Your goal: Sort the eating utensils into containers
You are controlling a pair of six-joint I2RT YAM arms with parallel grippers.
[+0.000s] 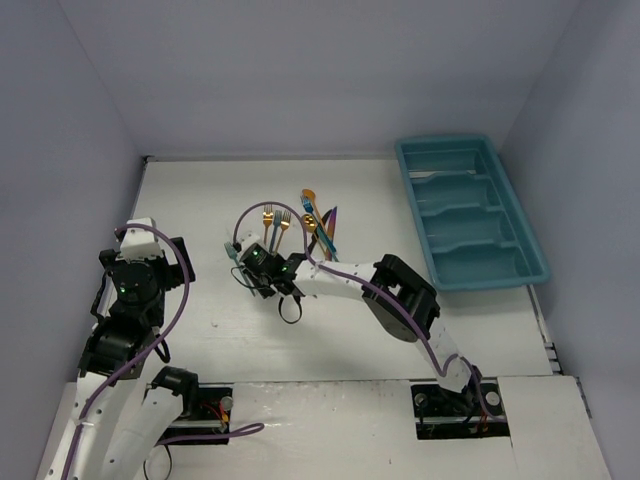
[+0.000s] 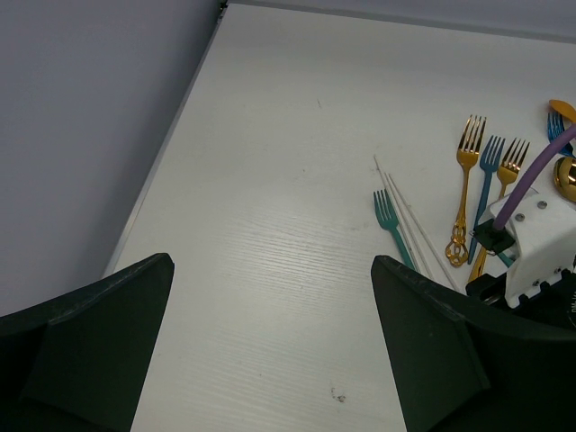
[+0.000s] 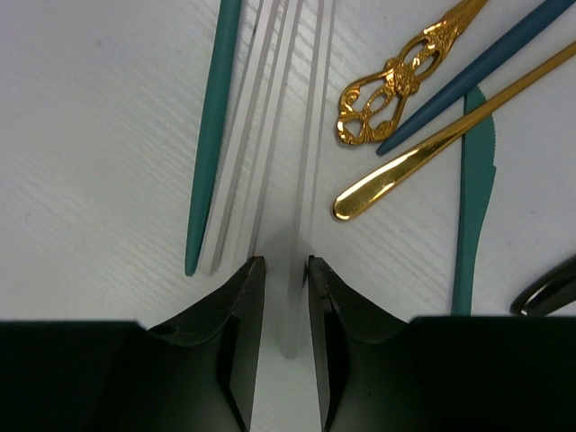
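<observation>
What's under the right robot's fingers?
Thin clear sticks lie on the table, one running between the right fingers. From above, the right arm covers that spot, so only the wrist camera shows it.

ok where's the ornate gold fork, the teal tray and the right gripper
ornate gold fork [image 3: 385,92], right wrist view, filigree handle end
teal tray [image 1: 440,140], top external view, far rim
right gripper [image 3: 285,265], right wrist view, between fingertips

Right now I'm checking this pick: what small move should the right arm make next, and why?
Probably close the right fingers fully on the clear-white piece. They straddle its near end with little gap left; whether they already pinch it is unclear. Other clear pieces and a teal handle lie right beside it, so a firm grip before lifting seems wise.
</observation>
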